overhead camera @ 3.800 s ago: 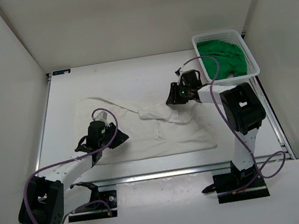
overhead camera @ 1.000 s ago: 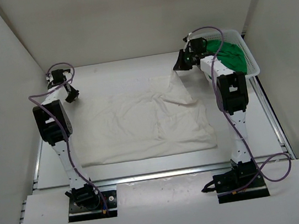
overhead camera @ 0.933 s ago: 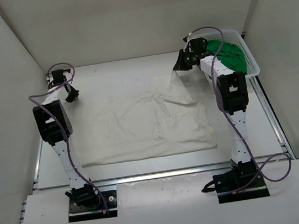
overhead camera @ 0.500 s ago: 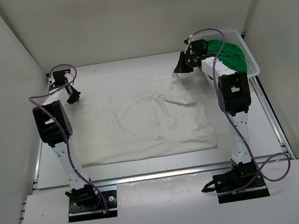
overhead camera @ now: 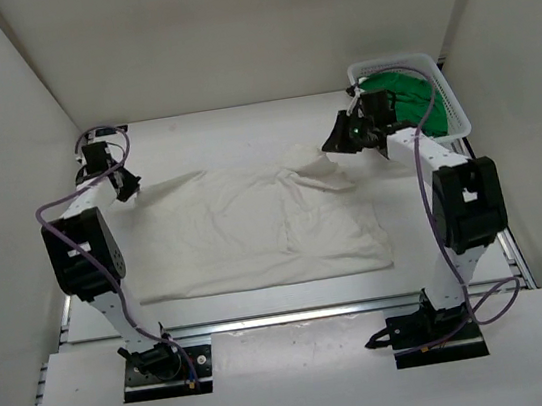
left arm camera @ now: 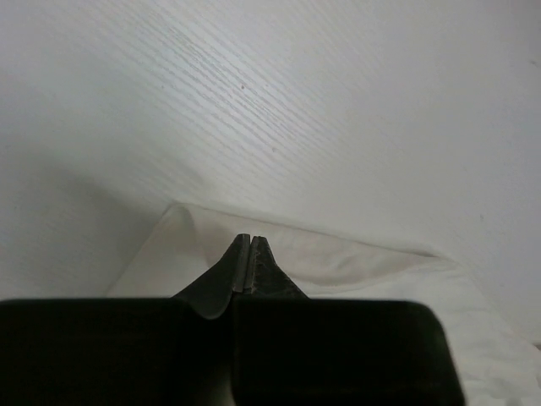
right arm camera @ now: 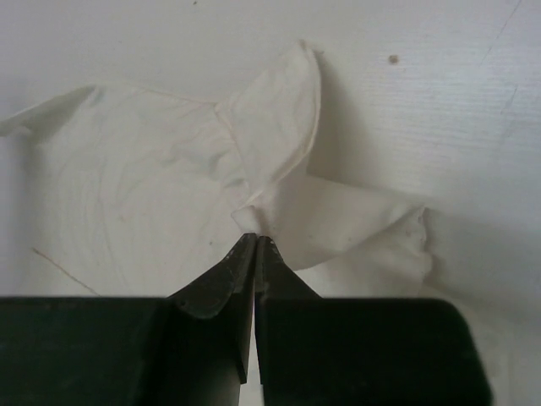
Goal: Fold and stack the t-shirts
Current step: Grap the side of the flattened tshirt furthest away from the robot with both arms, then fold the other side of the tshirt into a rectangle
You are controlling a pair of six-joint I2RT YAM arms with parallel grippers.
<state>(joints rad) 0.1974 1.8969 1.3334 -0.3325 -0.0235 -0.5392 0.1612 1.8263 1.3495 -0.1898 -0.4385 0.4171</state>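
Note:
The white t-shirt (overhead camera: 264, 224) lies spread and wrinkled on the table. My left gripper (overhead camera: 132, 190) is at its far left corner. In the left wrist view the jaws (left arm camera: 248, 239) are shut, with the white cloth (left arm camera: 355, 266) at their tips. My right gripper (overhead camera: 332, 146) is at the far right corner. In the right wrist view it (right arm camera: 255, 238) is shut on a pinched fold of the shirt (right arm camera: 152, 169). The bright green t-shirt (overhead camera: 405, 91) lies bunched in the basket. The red t-shirt is out of view.
The white mesh basket (overhead camera: 455, 106) stands at the far right corner, just behind my right arm. White walls close in the table on the left, back and right. The table's near edge (overhead camera: 287, 317) runs just below the shirt's hem.
The shirt went from mostly spread out to spread a little further. Over the last second both grippers have come a little nearer from the far edge, drawing the shirt's far corners with them.

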